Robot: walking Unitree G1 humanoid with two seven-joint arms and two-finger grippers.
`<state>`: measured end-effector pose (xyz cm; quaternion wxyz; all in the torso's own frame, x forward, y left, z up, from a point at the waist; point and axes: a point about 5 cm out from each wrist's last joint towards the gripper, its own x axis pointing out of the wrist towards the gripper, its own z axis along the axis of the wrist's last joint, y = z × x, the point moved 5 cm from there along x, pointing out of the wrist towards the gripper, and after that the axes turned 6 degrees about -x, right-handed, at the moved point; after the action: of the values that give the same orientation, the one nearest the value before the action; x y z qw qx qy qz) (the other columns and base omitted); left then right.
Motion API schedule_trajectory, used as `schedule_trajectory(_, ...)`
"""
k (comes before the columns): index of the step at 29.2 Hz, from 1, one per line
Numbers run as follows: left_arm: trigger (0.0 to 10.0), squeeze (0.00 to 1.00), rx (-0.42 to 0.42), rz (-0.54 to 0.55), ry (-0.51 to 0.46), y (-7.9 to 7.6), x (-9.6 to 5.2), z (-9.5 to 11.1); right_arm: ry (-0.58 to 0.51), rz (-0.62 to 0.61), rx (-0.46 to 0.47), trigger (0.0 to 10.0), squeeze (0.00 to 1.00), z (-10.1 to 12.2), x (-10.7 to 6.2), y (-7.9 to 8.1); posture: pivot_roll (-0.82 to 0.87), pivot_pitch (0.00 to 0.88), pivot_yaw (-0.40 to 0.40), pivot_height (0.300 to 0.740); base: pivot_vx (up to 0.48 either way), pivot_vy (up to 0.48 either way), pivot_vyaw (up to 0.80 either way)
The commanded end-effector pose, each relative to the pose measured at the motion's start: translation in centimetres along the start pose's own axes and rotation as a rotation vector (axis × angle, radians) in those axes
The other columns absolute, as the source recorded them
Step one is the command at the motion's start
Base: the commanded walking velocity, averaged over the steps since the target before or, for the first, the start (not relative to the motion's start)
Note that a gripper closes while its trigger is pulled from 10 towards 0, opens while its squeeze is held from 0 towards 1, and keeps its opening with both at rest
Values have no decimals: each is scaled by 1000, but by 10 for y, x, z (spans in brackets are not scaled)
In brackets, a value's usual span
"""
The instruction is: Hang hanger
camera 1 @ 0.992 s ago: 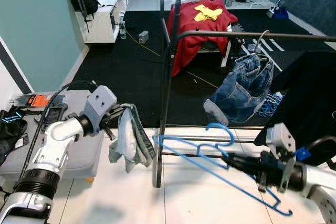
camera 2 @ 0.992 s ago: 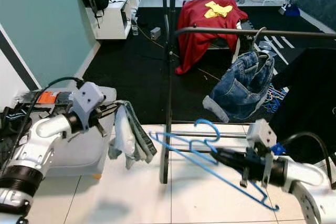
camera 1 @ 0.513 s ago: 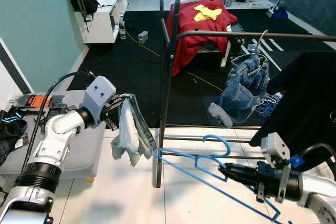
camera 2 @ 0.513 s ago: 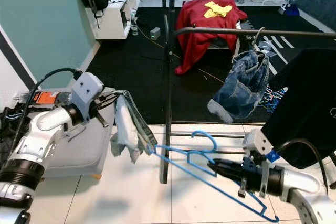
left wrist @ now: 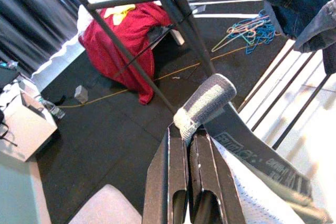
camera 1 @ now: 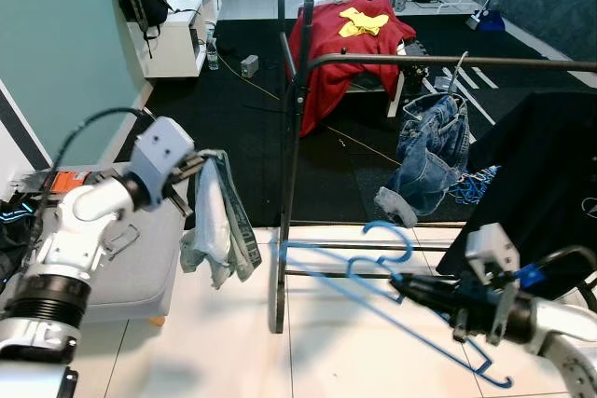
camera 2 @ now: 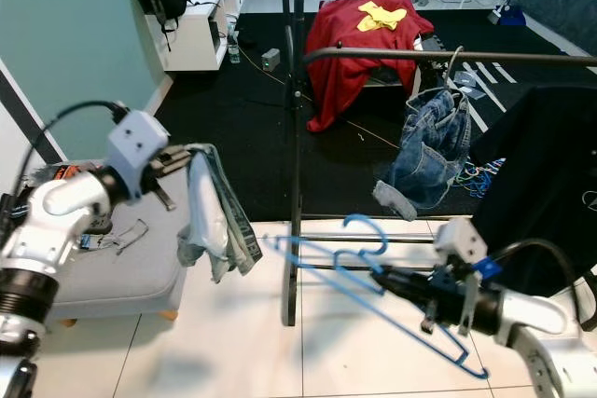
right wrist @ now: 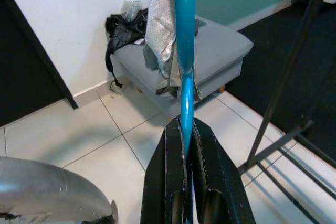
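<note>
A blue plastic hanger point(camera 1: 373, 272) is held low over the white tiles by my right gripper point(camera 1: 418, 289), which is shut on its sloping bar point(right wrist: 184, 66). Its hook curls up near the rack's lower bars. My left gripper point(camera 1: 191, 166) is shut on a grey-and-white garment point(camera 1: 216, 223) that hangs limp beside the rack's upright post point(camera 1: 287, 165). In the left wrist view the cloth point(left wrist: 206, 107) is pinched at the fingertips. The black clothes rail point(camera 1: 448, 61) crosses above, with a pair of denim shorts point(camera 1: 431, 151) hanging from it.
A grey ottoman point(camera 1: 140, 253) stands at my left with small items on it. A black garment point(camera 1: 541, 170) hangs at the right. A red cloth point(camera 1: 340, 39) drapes a chair beyond the rack, and loose hangers point(camera 1: 476, 182) lie on the black carpet.
My left arm has lifted and drawn the garment left, away from the hanger's tip. The right gripper with the hanger has barely moved. The camera has shifted a little.
</note>
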<state>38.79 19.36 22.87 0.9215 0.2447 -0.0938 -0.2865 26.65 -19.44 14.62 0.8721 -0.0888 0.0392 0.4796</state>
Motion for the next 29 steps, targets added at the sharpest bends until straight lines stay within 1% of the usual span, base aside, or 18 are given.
schedule_trajectory(1,10000,0,17,-11,20,7,-6,1,-33,13,1,10000,0,7,1,1,-64,84,32,740,0,0,0)
schedule_trajectory(2,10000,0,25,-3,25,12,-9,2,-37,42,13,10000,0,9,2,4,-64,84,30,740,0,0,0)
schedule_trajectory(4,10000,0,25,-3,25,12,-9,2,-37,42,13,10000,0,9,2,4,-64,84,30,740,0,0,0)
schedule_trajectory(6,10000,0,21,19,12,18,-9,8,-28,102,40,10000,0,10,4,10,-66,86,28,740,0,0,0)
schedule_trajectory(8,10000,0,20,18,0,18,-7,13,-16,121,43,10000,0,9,4,11,-67,87,27,740,0,0,0)
schedule_trajectory(17,10000,0,24,-4,-4,16,-7,16,-2,110,23,10000,0,6,4,7,-66,90,25,740,0,0,0)
schedule_trajectory(23,10000,0,21,-22,-15,14,-8,19,-6,70,-15,10000,0,10,3,-2,-68,95,26,740,0,0,0)
schedule_trajectory(25,10000,0,21,-22,-15,14,-8,19,-6,70,-15,10000,0,10,3,-2,-68,95,26,740,0,0,0)
schedule_trajectory(27,10000,0,18,-30,-24,13,-7,21,0,62,-21,10000,0,9,2,-4,-68,96,25,740,0,0,0)
schedule_trajectory(29,10000,0,8,-61,-48,8,-6,26,15,62,-34,10000,0,7,2,-5,-70,96,25,740,0,0,0)
